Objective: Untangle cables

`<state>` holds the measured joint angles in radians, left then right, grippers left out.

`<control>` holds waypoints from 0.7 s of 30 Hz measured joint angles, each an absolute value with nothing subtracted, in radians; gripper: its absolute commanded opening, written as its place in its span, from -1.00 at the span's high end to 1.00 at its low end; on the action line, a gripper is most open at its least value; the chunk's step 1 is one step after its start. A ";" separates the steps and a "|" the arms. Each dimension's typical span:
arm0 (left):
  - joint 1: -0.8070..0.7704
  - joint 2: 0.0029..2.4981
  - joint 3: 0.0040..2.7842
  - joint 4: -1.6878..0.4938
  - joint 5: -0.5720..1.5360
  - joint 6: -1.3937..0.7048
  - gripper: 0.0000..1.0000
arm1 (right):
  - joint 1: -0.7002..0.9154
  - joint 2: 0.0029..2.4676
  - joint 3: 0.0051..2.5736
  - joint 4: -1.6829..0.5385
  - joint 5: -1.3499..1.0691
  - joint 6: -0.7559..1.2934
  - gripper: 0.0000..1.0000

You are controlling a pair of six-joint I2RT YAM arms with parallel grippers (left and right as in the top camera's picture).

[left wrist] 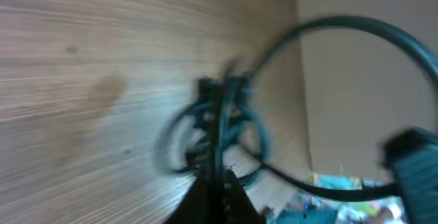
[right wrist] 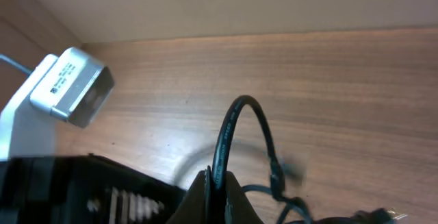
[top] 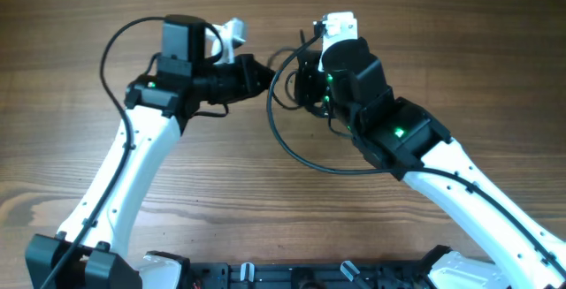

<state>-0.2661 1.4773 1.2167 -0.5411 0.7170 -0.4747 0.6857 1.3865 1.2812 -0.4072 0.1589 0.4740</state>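
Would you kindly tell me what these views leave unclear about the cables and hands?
Right wrist: the bottom edge cuts off the cables beside the right hand.
Left wrist: motion blur hides whether the left hand grips anything.
Overhead: the black cables are hard to make out against the black hands.

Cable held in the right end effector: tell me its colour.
The cable is plain black, with no pattern. It shows best in the right wrist view.

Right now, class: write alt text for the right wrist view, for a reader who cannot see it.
The right gripper pinches a black cable that arches up over a wooden table. The other arm's silver camera shows at left.
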 measured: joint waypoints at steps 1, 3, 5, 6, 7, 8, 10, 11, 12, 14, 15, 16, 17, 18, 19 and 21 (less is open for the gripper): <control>-0.283 1.477 1.217 -0.537 0.717 -0.473 0.59 | 0.686 1.391 1.281 -0.400 0.149 0.479 0.91; -0.310 1.477 1.217 -0.535 0.716 -0.472 0.55 | 0.686 1.398 1.281 -0.389 0.130 0.503 0.91; -0.321 1.477 1.217 -0.531 0.696 -0.488 0.46 | 0.686 1.406 1.281 -0.385 0.107 0.530 0.91; -0.321 1.477 1.217 -0.526 0.689 -0.502 0.41 | 0.686 1.411 1.281 -0.384 0.095 0.543 0.91; -0.321 1.477 1.217 -0.519 0.682 -0.513 0.37 | 0.686 1.416 1.281 -0.381 0.086 0.555 0.91; -0.321 1.477 1.217 -0.509 0.678 -0.530 0.33 | 0.686 1.421 1.281 -0.381 0.081 0.569 0.91; -0.321 1.477 1.217 -0.496 0.670 -0.553 0.28 | 0.686 1.430 1.281 -0.381 0.072 0.592 0.91; -0.321 1.477 1.217 -0.492 0.664 -0.562 0.27 | 0.685 1.436 1.281 -0.381 0.070 0.606 0.91; -0.321 1.477 1.217 -0.493 0.658 -0.568 0.26 | 0.685 1.440 1.281 -0.381 0.068 0.618 0.91; -0.320 1.478 1.217 -0.493 0.656 -0.573 0.25 | 0.684 1.441 1.281 -0.378 0.067 0.630 0.91; -0.319 1.478 1.217 -0.493 0.656 -0.575 0.25 | 0.684 1.441 1.281 -0.376 0.067 0.632 0.91; -0.319 1.478 1.217 -0.496 0.656 -0.572 0.26 | 0.681 1.441 1.281 -0.375 0.065 0.633 0.91; -0.319 1.478 1.217 -0.507 0.656 -0.562 0.27 | 0.677 1.442 1.281 -0.374 0.059 0.633 0.91; -0.319 1.478 1.217 -0.530 0.657 -0.551 0.28 | 0.669 1.442 1.281 -0.373 0.052 0.638 0.91; -0.319 1.478 1.217 -0.540 0.658 -0.538 0.28 | 0.660 1.443 1.281 -0.374 0.047 0.644 0.91; -0.319 1.478 1.217 -0.554 0.661 -0.522 0.29 | 0.640 1.444 1.281 -0.369 0.029 0.657 0.91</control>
<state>-0.3187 1.4776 1.2167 -0.5537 0.6605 -0.5220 0.6395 1.4437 1.2812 -0.3687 0.0288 0.6567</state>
